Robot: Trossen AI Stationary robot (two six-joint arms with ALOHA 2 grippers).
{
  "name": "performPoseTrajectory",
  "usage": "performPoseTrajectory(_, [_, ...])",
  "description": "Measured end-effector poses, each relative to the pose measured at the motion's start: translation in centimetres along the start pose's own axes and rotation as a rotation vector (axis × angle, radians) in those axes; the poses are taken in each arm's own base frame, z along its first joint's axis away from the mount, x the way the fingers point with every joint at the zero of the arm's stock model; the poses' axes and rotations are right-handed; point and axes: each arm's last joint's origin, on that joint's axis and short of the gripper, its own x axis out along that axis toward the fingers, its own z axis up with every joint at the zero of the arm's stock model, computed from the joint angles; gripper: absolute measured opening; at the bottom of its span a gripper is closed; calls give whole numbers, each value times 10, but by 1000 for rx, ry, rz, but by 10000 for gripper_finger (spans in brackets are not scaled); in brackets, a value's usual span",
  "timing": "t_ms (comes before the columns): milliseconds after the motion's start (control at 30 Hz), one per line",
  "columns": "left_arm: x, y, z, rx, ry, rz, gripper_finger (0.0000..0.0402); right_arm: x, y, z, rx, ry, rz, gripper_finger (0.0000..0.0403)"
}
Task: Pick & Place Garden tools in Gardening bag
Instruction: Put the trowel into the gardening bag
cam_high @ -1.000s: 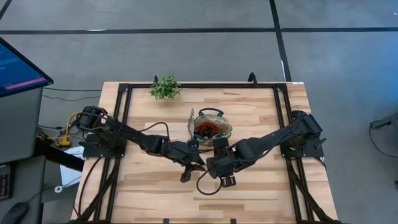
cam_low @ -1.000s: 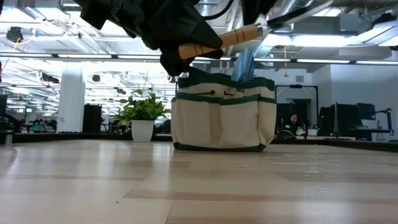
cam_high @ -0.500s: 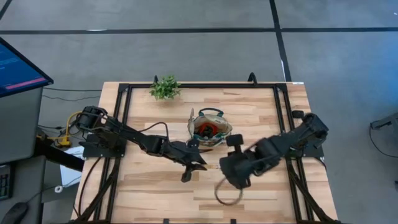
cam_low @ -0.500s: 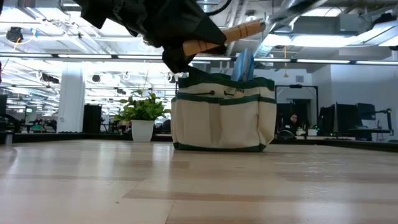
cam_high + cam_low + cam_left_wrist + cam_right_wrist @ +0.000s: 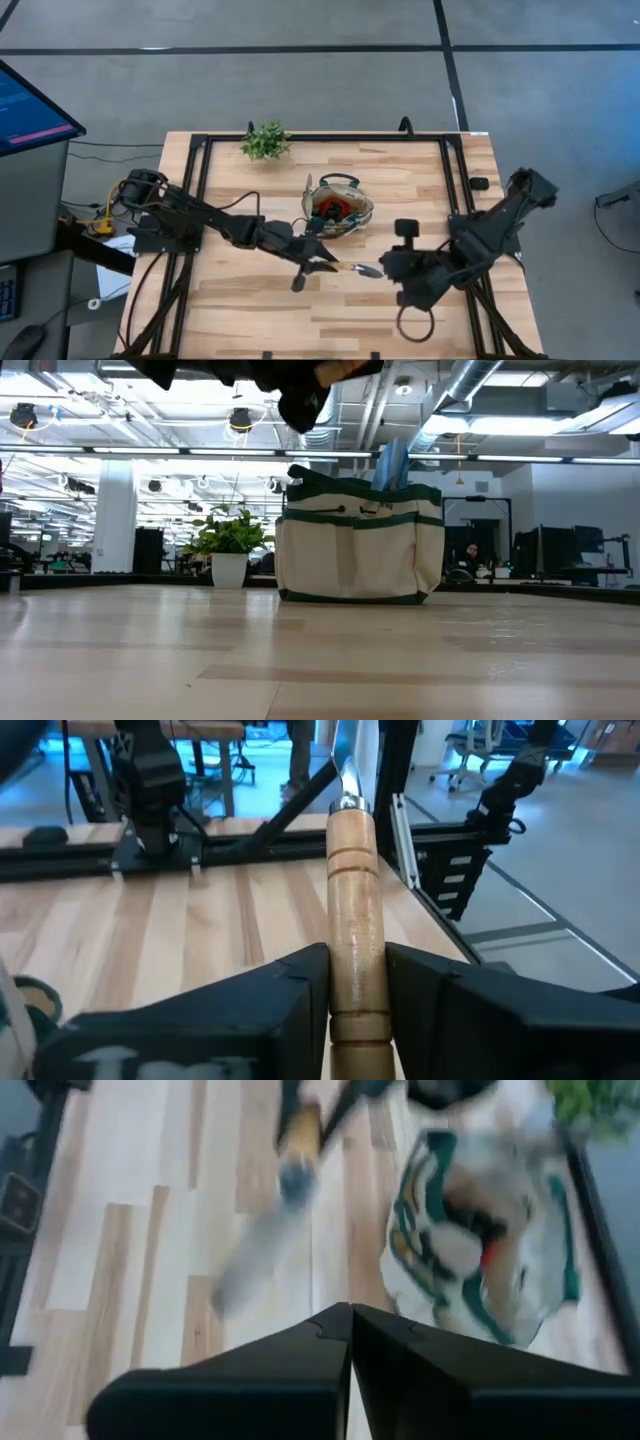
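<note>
Left end effector [image 5: 322, 262] sits just in front of the gardening bag [image 5: 340, 208] above the counter [image 5: 400, 180], clamped narrow on the wooden handle of a hand trowel [image 5: 355, 268]. In the left wrist view the handle [image 5: 352, 920] runs straight out between the two fingers [image 5: 290, 990], metal neck pointing away. In the high view the silver blade points toward the right arm, away from the bag.

Right end effector [image 5: 400, 272] is off to the bag's right, over the counter's middle, fingers fully closed and empty; the right wrist view shows them meeting with nothing between.

Bag upright mid-counter, holding a red-and-black tool [image 5: 332, 207]; in the low view, something blue [image 5: 390, 465] stands above its rim. Potted plant [image 5: 265, 140] at the far edge, well apart.

Risks, as judged:
- Trowel lies roughly level; the blade could catch the rim or a loop handle and tip the bag.
- Blade tip is close to the right end effector; swinging it round could clip that arm.
- The grip sits at the handle's end, so the trowel may pivot.
</note>
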Motion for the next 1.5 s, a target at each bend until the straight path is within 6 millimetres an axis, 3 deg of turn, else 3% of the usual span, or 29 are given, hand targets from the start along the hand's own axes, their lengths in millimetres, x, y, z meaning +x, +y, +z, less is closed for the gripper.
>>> performPoseTrajectory(100, [-6,0,7,5,-25,-1,57,7,0,-34,87,-29,-10,1])
performPoseTrajectory(233, [-16,6,7,26,-40,27,57,15,2,-74,198,-190,-9,2])
performPoseTrajectory(367, [-21,17,4,-20,-120,69,57,34,5,-99,291,-407,-24,1])
performPoseTrajectory(467, [-24,23,4,-34,-167,131,57,52,6,-108,339,-524,-59,2])
performPoseTrajectory(633, [-25,30,4,-3,-171,270,57,76,0,-114,422,-570,-118,1])
performPoseTrajectory(767, [-25,32,-3,1,-148,345,57,81,-1,-114,529,-651,-306,1])
performPoseTrajectory(933, [-28,34,-16,-6,-119,394,58,83,13,-128,582,-747,-558,0])
performPoseTrajectory(1233, [-29,35,-14,-9,-155,382,57,103,31,-174,726,-830,-437,0])
performPoseTrajectory(1500, [-29,34,-13,-10,-159,381,57,121,34,-179,710,-819,-472,0])
